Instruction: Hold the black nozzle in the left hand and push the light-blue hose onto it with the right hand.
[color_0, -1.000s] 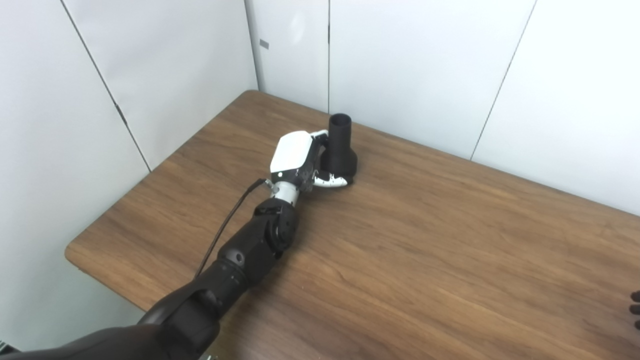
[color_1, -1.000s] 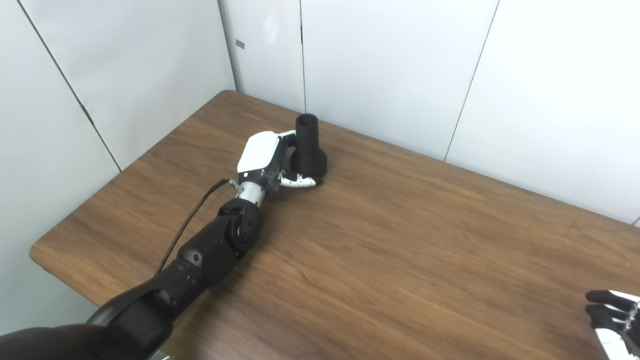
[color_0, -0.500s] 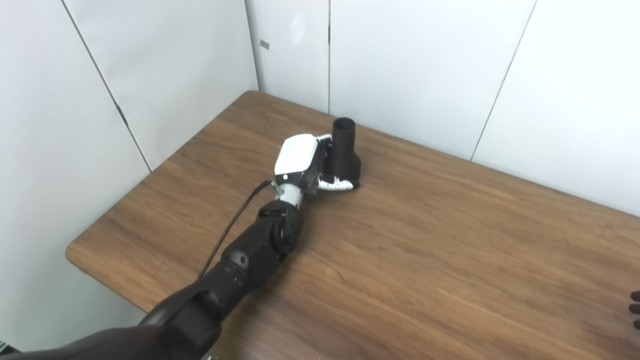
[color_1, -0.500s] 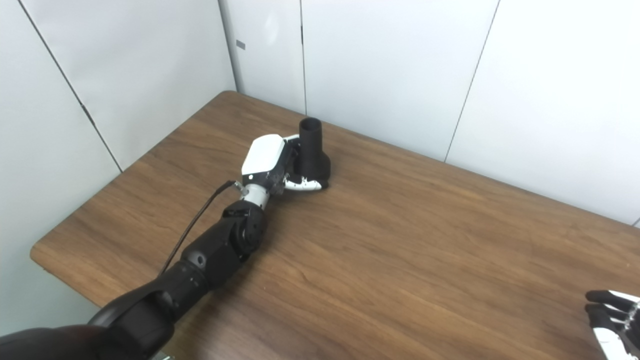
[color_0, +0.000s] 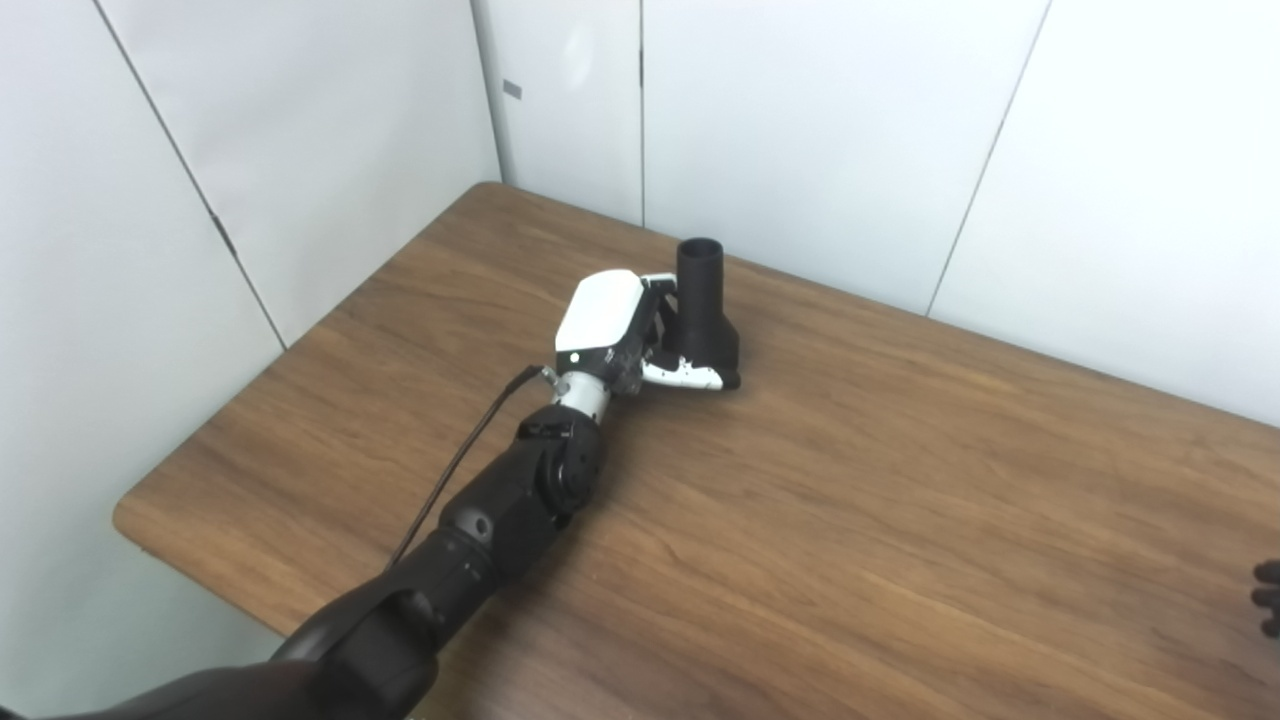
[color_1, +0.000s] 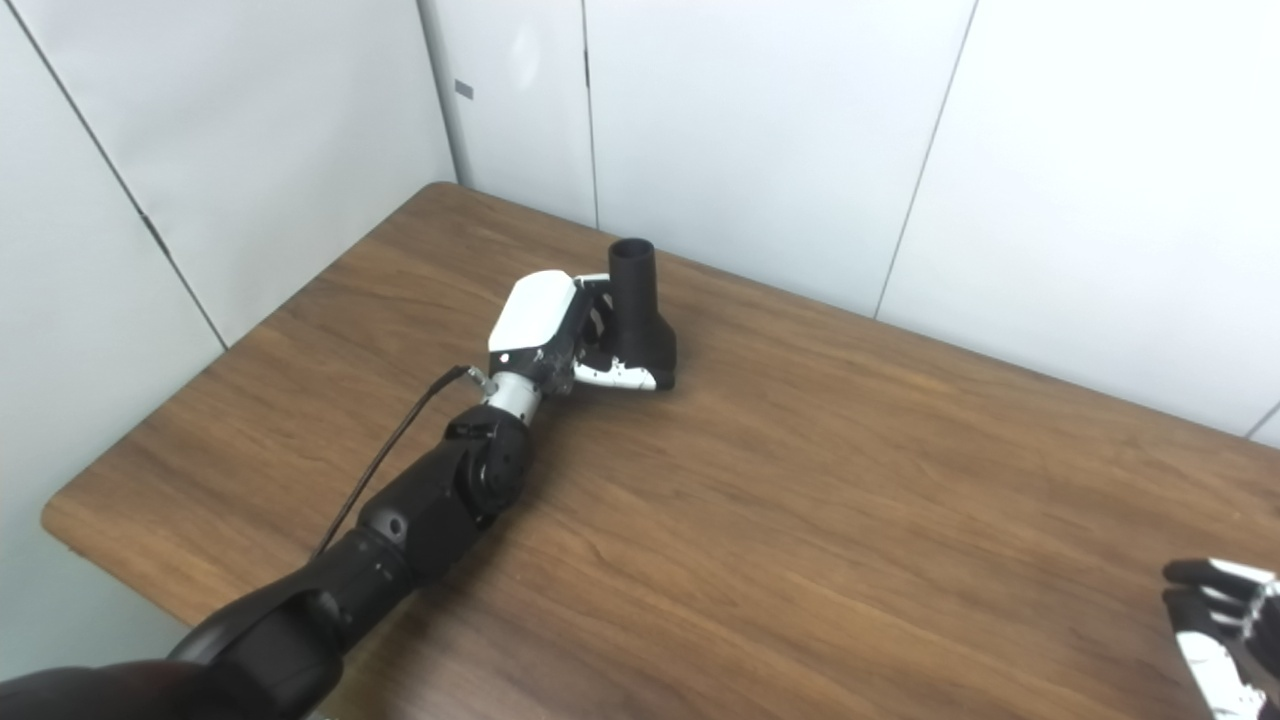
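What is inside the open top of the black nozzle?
The black nozzle, wrapped by the left hand, stands upright on the table. Its opening looks dark; the inside is hidden.

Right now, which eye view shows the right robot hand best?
The right eye view: the right robot hand shows black fingertips and white finger segments at the lower right corner, fingers apart, holding nothing. The left eye view catches only dark fingertips at the right edge.

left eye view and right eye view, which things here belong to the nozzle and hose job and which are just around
Part of the job:
- black nozzle, standing upright on the table
- left hand, wrapped around the nozzle's base
- right hand, at the picture's edge, holding nothing
- light-blue hose: not in view

Just around:
- wooden table
- white wall panels
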